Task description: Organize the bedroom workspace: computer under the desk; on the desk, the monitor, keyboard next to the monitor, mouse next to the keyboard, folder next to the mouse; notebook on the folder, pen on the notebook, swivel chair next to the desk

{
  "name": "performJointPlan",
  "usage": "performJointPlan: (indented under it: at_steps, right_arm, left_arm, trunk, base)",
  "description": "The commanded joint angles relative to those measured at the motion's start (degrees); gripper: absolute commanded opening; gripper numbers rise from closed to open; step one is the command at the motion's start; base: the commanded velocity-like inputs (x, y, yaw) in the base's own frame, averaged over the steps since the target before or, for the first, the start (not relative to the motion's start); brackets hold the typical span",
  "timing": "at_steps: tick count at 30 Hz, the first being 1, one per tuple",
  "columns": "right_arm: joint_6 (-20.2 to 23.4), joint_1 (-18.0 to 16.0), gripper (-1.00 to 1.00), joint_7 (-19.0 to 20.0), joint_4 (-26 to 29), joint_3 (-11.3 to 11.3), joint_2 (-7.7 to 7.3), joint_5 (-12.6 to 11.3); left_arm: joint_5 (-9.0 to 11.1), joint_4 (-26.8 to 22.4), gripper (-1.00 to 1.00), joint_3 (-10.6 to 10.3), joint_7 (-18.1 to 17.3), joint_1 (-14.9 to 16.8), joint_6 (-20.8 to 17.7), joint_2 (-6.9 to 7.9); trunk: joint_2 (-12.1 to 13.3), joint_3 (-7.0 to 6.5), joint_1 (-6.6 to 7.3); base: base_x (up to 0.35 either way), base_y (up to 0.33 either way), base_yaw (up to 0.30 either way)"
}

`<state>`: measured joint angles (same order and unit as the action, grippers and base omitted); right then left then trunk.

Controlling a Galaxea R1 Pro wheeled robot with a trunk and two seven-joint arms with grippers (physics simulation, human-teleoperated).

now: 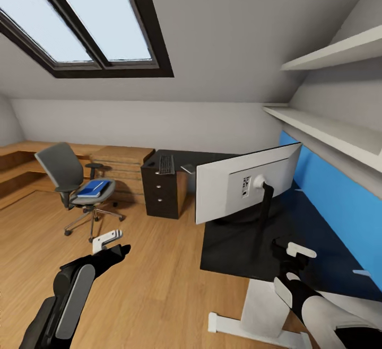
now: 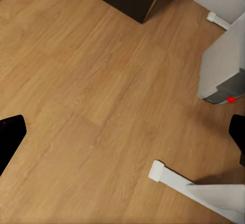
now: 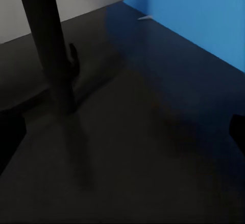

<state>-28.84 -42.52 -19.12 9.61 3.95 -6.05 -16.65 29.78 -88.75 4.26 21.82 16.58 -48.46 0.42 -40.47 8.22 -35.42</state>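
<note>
Light wood floor (image 1: pixel 154 285) is seen beneath the open-jawed left gripper (image 1: pixel 109 241); the right gripper (image 1: pixel 289 251), jaws parted and empty, is held over the black desk (image 1: pixel 239 253). Beyond stands the monitor (image 1: pixel 233 184), then the keyboard (image 1: pixel 166 164); farther left, the blue folder (image 1: pixel 94 188) lies on the swivel chair (image 1: pixel 63 171)
</note>
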Motion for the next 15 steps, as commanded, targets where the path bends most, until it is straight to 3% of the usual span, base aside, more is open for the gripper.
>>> performJointPlan:
  at_steps: [1,15]
  right_arm:
    - [-0.2,0.0,1.00,-0.2,0.0,0.4,-0.01,-0.4]
    - [-0.1,0.0,1.00,-0.2,-0.1,0.5,0.06,-0.4]
  left_arm:
    - [0.6,0.0,1.00,-0.2,0.5,0.1,-0.2,0.02]
    - [0.6,1.1,1.00,-3.0,0.7,0.1,0.1,0.02]
  trunk:
    - [-0.1,0.10,-0.02]
    - [-0.1,0.10,-0.02]
  base:
    - [-0.018,0.077,-0.004]
    - [-0.004,0.016,-0.001]
